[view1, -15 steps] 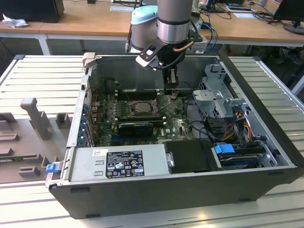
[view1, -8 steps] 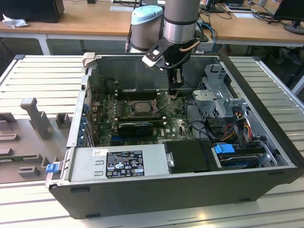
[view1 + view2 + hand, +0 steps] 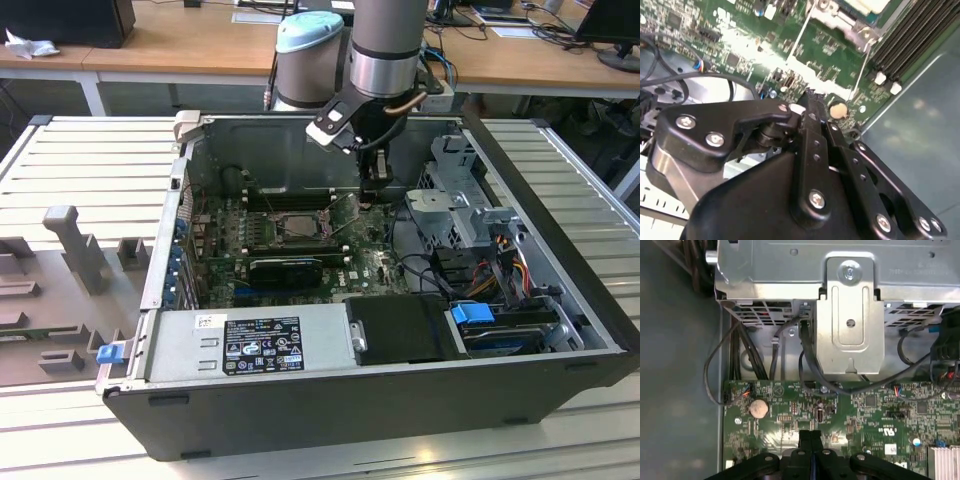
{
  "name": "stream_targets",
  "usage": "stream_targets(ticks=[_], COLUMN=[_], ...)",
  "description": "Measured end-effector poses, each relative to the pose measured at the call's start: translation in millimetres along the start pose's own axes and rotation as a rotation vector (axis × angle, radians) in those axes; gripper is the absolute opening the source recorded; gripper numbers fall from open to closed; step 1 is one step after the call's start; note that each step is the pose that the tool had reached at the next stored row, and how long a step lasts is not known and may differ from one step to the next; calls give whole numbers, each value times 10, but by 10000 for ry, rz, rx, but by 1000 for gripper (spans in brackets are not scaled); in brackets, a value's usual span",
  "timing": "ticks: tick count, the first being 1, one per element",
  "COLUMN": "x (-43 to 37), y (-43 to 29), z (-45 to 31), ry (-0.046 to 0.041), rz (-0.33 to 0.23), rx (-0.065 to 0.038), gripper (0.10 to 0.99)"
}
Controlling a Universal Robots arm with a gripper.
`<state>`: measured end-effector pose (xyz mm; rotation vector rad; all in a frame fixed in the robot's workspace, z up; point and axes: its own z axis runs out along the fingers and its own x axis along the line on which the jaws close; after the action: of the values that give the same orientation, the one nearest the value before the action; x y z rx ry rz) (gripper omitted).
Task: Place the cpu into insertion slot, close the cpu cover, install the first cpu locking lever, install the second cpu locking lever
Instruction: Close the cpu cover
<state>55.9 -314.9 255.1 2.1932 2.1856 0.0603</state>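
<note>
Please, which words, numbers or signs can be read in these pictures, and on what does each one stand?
No text can be quoted with certainty.
In the exterior view, the black label on the grey power supply: print too small to read.
Next to it, the white sticker: too small to read.
In the first wrist view, the white markings on the green motherboard: blurred, not readable.
</note>
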Motion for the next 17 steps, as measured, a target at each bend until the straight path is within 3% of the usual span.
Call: stream_targets(ticks=[3,6,10,14,16,17], x=[1,-3,-3,-3,-4,-4], y=[60,57,34,-33,-173,-209], z=[17,59,98,97,89,86], ry=[2,2,0,2,2,1], rz=[-3,-4,-3,-13,-16,-17], rx=[41,102,273,284,284,284], gripper=[106,106,106,106,106,106])
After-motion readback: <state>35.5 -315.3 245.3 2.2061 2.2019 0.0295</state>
